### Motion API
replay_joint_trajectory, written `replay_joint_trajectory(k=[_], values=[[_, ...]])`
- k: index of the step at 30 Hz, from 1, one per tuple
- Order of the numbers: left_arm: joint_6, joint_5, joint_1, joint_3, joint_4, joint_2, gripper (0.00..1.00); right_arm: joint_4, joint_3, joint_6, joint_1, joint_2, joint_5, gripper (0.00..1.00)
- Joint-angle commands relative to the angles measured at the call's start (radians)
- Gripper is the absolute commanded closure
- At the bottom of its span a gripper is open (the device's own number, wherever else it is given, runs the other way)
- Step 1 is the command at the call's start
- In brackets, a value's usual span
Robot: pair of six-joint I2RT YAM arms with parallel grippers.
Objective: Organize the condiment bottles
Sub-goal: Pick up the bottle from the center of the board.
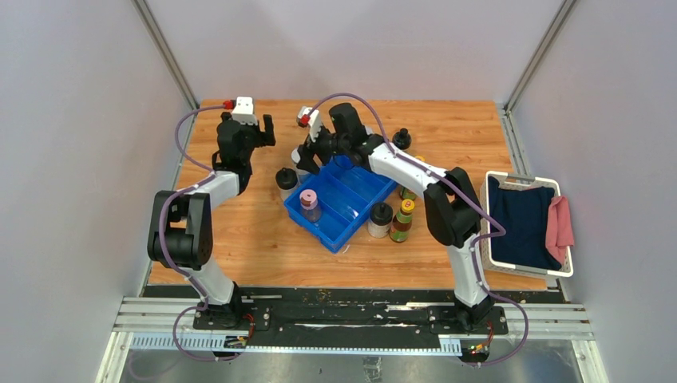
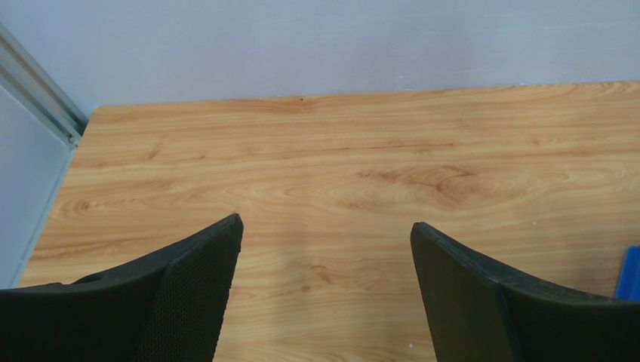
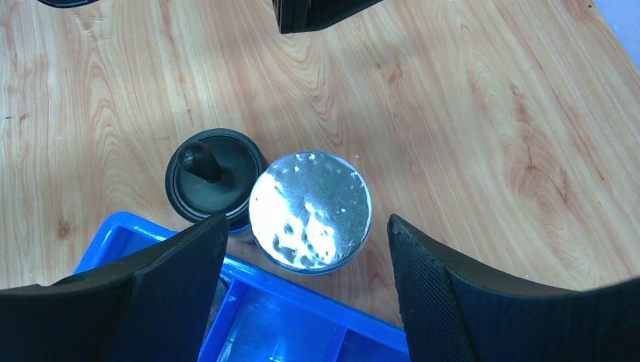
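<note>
My right gripper (image 3: pixel 306 226) is open and hovers over a clear jar with a shiny grey lid (image 3: pixel 309 211), which stands on the wood just outside the blue tray's (image 3: pixel 302 317) far corner. A black-lidded jar with a knob (image 3: pixel 215 177) touches it on the left and also shows in the top view (image 1: pixel 286 179). My right gripper (image 1: pixel 307 155) hides part of the grey-lidded jar in the top view. A pink-lidded jar (image 1: pixel 308 203) stands inside the tray (image 1: pixel 351 209). My left gripper (image 1: pixel 259 132) is open and empty over bare wood (image 2: pixel 326 226).
A black-lidded white jar (image 1: pixel 381 217) and dark bottles with yellow-red caps (image 1: pixel 403 219) stand right of the tray. Another black-lidded jar (image 1: pixel 401 140) stands at the back. A white basket (image 1: pixel 499 239) with cloths sits at the right edge.
</note>
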Motion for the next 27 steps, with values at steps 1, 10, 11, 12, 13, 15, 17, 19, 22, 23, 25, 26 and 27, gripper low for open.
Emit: replay_joint_trajectory(k=[1,10,11,12,13,15,17,19,22,23,25,26,27], values=[[0.009,0.006,0.008,-0.007,0.034,-0.036,0.11,0.001,0.04,-0.009,0.008,0.033,-0.022,0.2],[0.009,0.006,0.007,-0.007,0.034,-0.04,0.11,-0.001,0.062,-0.007,0.007,0.057,-0.031,0.2],[0.009,0.006,0.009,-0.007,0.034,-0.04,0.11,-0.001,0.066,-0.005,0.008,0.06,-0.032,0.2],[0.009,0.006,0.008,-0.007,0.034,-0.042,0.11,0.0,0.07,-0.005,0.008,0.063,-0.033,0.2],[0.009,0.005,0.008,-0.008,0.034,-0.041,0.11,-0.002,0.074,-0.004,0.008,0.067,-0.035,0.2],[0.019,0.006,0.008,-0.009,0.034,-0.041,0.11,-0.007,0.085,-0.004,0.008,0.075,-0.038,0.2],[0.032,0.003,0.008,-0.01,0.034,-0.042,0.11,-0.01,0.095,-0.003,0.007,0.084,-0.044,0.2],[0.035,0.004,0.007,-0.013,0.035,-0.043,0.11,-0.01,0.103,-0.001,0.007,0.091,-0.047,0.2],[0.036,0.003,0.008,-0.016,0.034,-0.042,0.11,-0.01,0.111,0.002,0.007,0.1,-0.051,0.2],[0.036,0.003,0.009,-0.016,0.034,-0.041,0.11,-0.01,0.114,0.002,0.007,0.103,-0.053,0.2],[0.036,0.005,0.009,-0.017,0.034,-0.04,0.11,-0.013,0.119,0.003,0.007,0.108,-0.055,0.21],[0.036,0.005,0.008,-0.016,0.034,-0.039,0.11,-0.014,0.123,0.003,0.007,0.113,-0.056,0.21],[0.038,0.003,0.008,-0.016,0.034,-0.04,0.11,-0.015,0.125,0.005,0.007,0.115,-0.058,0.21]])
